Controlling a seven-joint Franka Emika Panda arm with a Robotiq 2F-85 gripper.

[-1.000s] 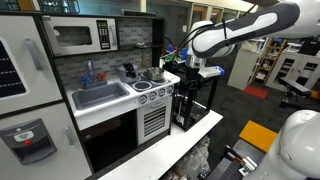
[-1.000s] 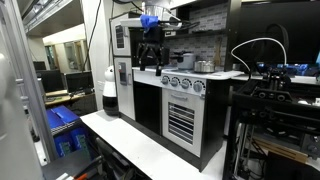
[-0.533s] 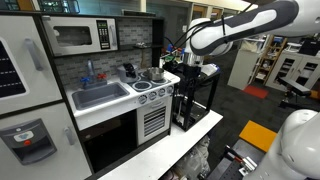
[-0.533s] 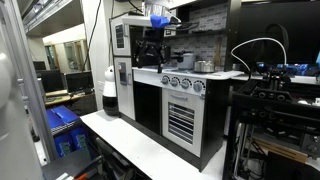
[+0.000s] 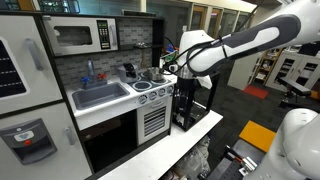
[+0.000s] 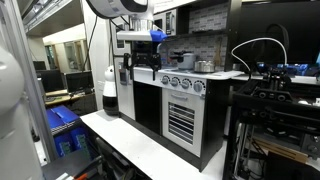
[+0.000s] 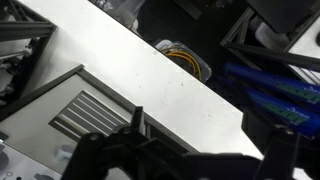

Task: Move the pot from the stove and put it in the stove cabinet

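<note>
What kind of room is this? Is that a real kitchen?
Probably a lab or workshop, not a home. The kitchen looks like a toy kitchen with a microwave, sink and stove, and a robot arm hangs beside it.

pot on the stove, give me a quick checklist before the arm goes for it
1. pot sitting on the stove: ok
2. gripper open and empty: ok
3. gripper above the pot: not ok, it is off to the stove's side
4. stove cabinet door open: not ok, it looks shut
5. a clear place to grip the pot: cannot tell, too small
</note>
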